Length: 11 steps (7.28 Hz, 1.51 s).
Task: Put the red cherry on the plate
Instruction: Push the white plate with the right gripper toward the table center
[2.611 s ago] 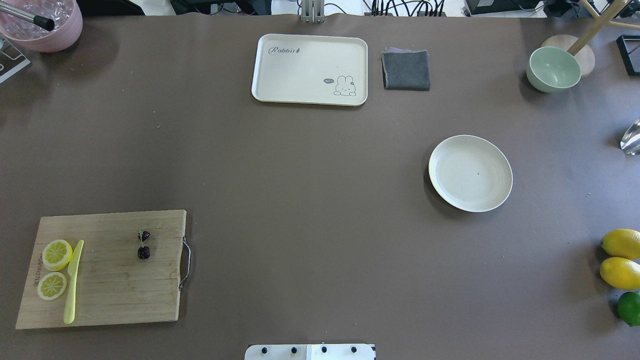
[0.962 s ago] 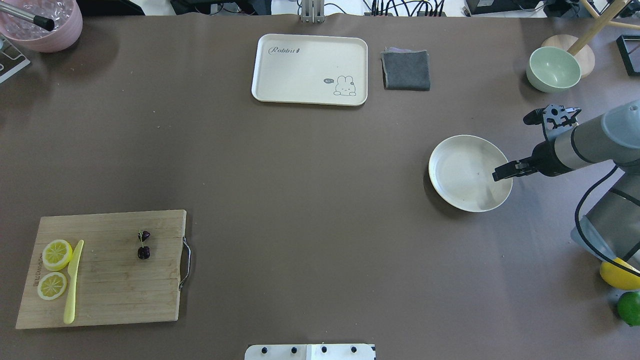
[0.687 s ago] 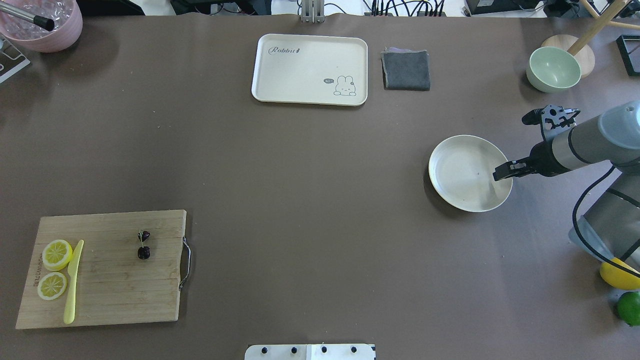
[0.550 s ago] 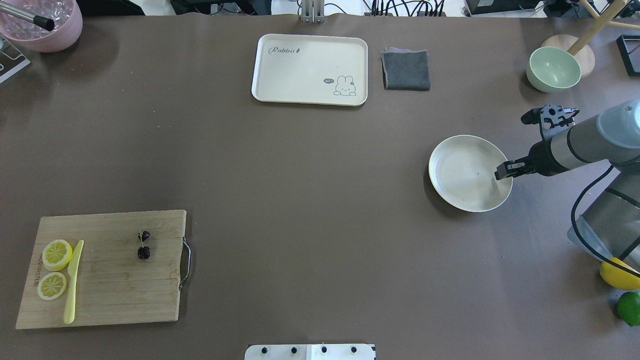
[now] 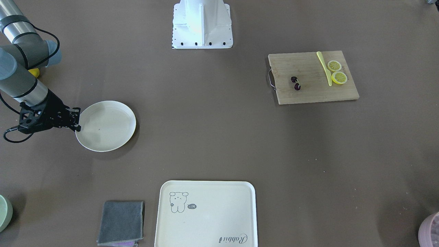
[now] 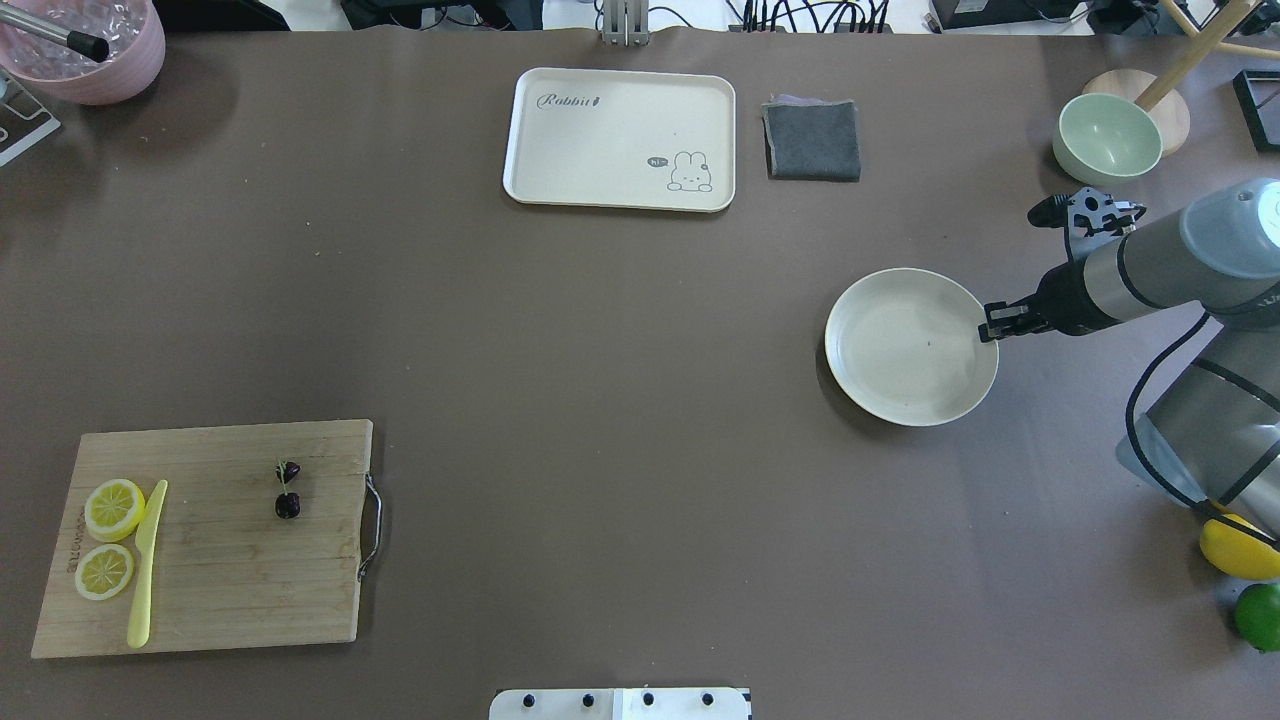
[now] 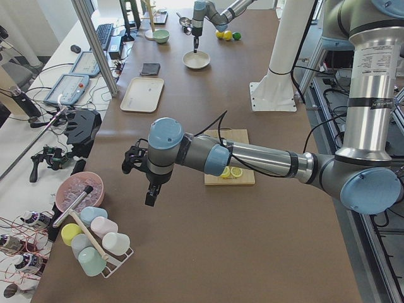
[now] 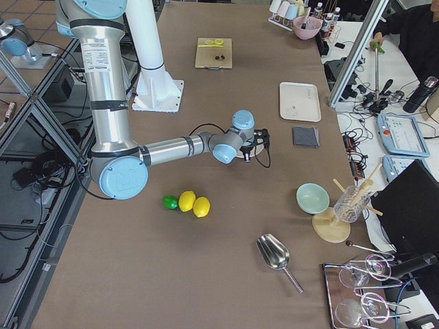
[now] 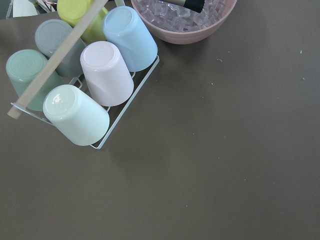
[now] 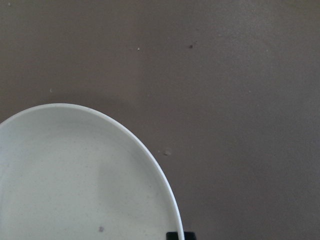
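The red cherry [image 6: 287, 490], two dark fruits on one stem, lies on the wooden cutting board [image 6: 220, 560] at the near left, also seen as the cherry [image 5: 295, 83] from the front. The cream plate [image 6: 900, 350] sits at mid right. My right gripper [image 6: 998, 322] is at the plate's right rim [image 10: 172, 210], and its fingers look shut on that rim. My left gripper [image 7: 151, 197] hangs over the table's left end near the cup rack, far from the cherry. I cannot tell whether it is open or shut.
Two lemon slices [image 6: 110, 535] and a yellow knife [image 6: 146, 565] share the board. A cream tray [image 6: 620, 140], grey cloth [image 6: 812, 140] and green bowl [image 6: 1107, 138] line the far side. A lemon [image 6: 1240, 550] and lime [image 6: 1258, 615] sit near right. The cup rack [image 9: 85, 85] and pink ice bowl [image 9: 185, 20] are below the left wrist.
The right arm came in from the right and reached the plate's right rim. In the last half second the plate slid a little to the left with the gripper. The cherry has not moved.
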Each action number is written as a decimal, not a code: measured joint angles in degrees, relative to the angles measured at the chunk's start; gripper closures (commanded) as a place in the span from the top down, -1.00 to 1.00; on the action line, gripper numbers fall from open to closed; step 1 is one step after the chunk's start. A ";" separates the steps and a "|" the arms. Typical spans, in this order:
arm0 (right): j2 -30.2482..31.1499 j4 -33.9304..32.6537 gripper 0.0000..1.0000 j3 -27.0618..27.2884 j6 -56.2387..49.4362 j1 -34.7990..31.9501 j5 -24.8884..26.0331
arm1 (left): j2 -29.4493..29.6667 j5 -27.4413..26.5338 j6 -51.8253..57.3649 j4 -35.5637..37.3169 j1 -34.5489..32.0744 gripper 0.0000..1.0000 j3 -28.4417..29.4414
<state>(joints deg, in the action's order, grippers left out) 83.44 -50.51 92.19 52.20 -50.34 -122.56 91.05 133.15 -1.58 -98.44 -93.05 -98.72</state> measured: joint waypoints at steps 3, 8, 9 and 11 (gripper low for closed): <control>-5.34 -0.10 -1.00 0.47 6.18 -0.96 -5.17 | 0.03 0.00 0.00 0.00 -0.01 0.96 -0.02; -21.32 -0.38 -1.00 -4.49 21.11 13.37 5.23 | 0.18 0.02 0.00 0.00 0.07 0.96 0.04; -22.16 -0.38 -1.00 -5.01 22.05 15.19 6.70 | 0.35 0.12 -0.06 -0.11 0.19 0.96 0.02; -22.61 -0.36 -1.00 -5.39 22.69 16.83 7.79 | 1.58 1.98 -8.90 -3.22 3.62 0.96 -0.59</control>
<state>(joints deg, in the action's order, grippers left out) 60.83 -50.87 86.80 74.89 -33.51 -114.77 92.63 135.14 -10.48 -101.66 -89.44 -99.31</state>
